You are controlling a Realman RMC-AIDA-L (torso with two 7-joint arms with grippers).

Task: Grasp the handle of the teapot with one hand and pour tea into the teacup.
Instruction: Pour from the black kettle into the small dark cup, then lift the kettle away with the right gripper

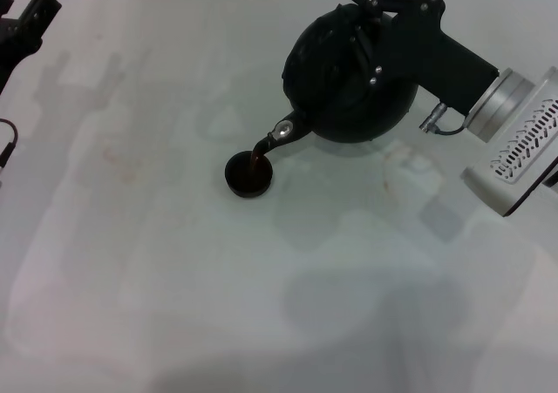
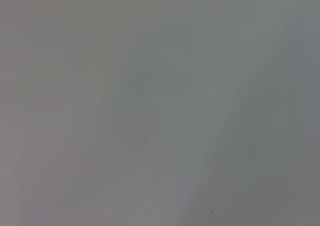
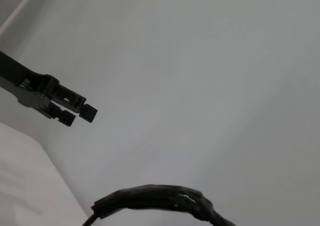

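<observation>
Now the teapot [image 1: 349,84] hangs tilted above the white table [image 1: 174,306], its silver-ringed spout [image 1: 281,132] sending a brown stream into the teacup [image 1: 248,172] just below. The right gripper [image 1: 370,40] is closed around the handle [image 3: 160,198] — fingers clamped over the pot's top. The left gripper [image 1: 30,18] sits far off at the table's far-left edge — I cannot tell how wide it stands.

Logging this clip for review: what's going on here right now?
The right gripper holds the teapot by its handle, tipped so the spout points down over the teacup. A brown stream of tea is running from the spout into the cup, which sits on the white table. The left gripper is idle at the table's far left edge.
</observation>
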